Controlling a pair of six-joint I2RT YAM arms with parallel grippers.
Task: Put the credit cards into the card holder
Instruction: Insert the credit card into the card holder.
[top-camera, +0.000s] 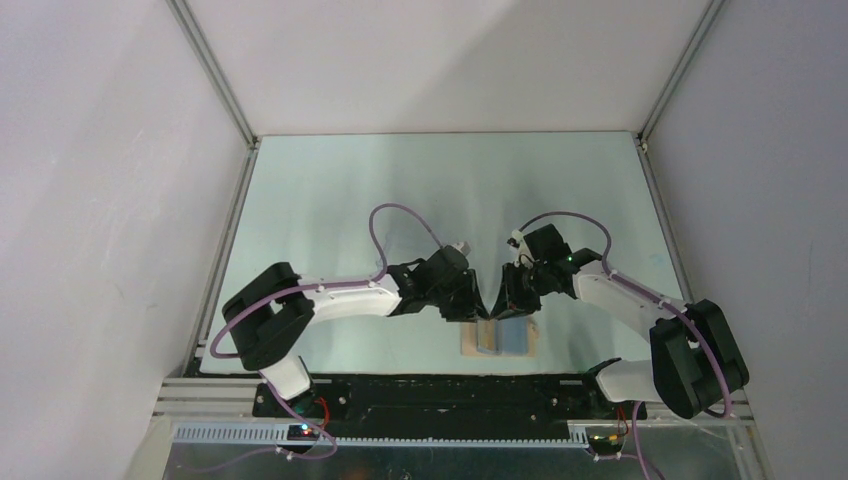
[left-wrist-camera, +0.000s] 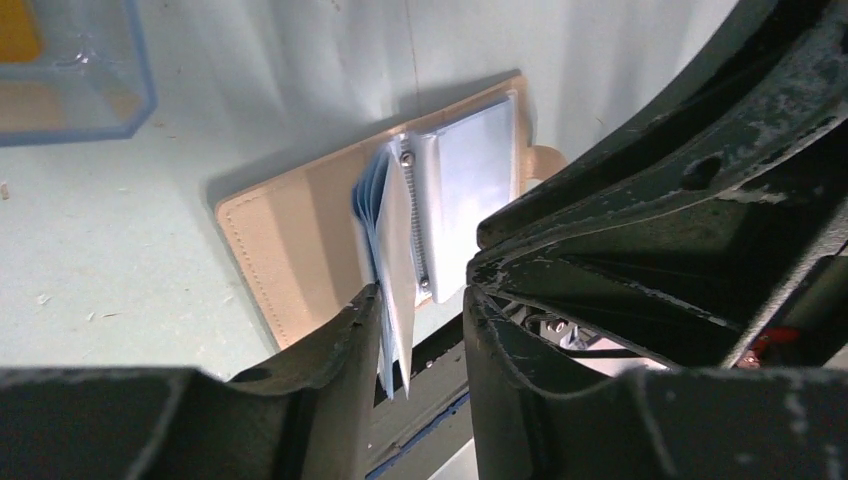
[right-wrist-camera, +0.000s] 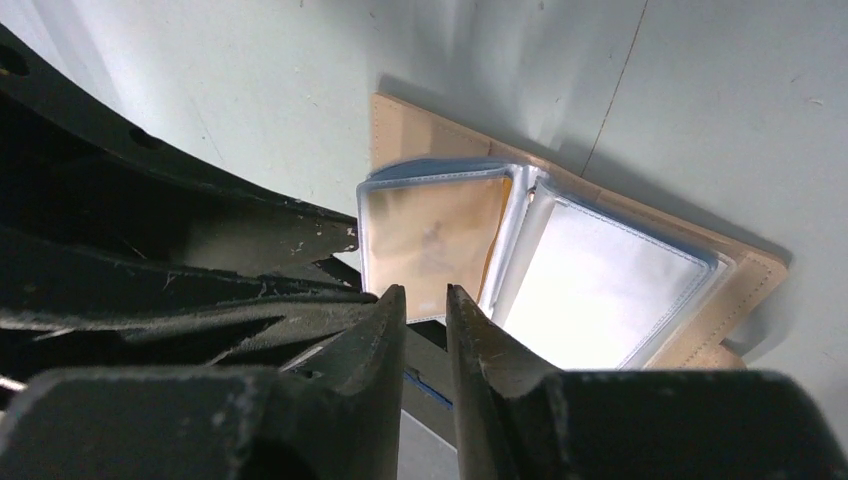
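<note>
**Item 1: card holder** (top-camera: 503, 338). You had the tan wallet lying open and flat on the pale table (top-camera: 350, 200), close to its near edge and between your two arms. In the left wrist view its snap tab (left-wrist-camera: 545, 160) stuck out from the far side. A fan of clear, blue-edged plastic sleeves (left-wrist-camera: 395, 300) stood up from the spine.

**Item 2: credit card** (right-wrist-camera: 435, 235). One orange-yellow card sat inside a sleeve on the wallet's left half as the right wrist view showed it. The sleeve on the other half looked blank and glared white.

**Item 3: left gripper** (top-camera: 470, 305). It hung just over the wallet's left edge. Its jaws stood a narrow way apart, with the lower corner of the raised sleeves between them. The sleeves lay against one finger (left-wrist-camera: 340, 340) and left a gap to the other. Whether you had them pinched could not be told.

**Item 4: right gripper** (top-camera: 512, 298). It hung just beside the left one, over the wallet's far edge. Its jaws were drawn almost together with only a thin slit left, and nothing showed between them.

**Item 5: clear box** (left-wrist-camera: 100, 110). This transparent, blue-tinted container stood on the table apart from the wallet, at the upper left of the left wrist view. An orange-yellow shape (left-wrist-camera: 15, 30) showed inside it, mostly cut off by the frame edge.
</note>
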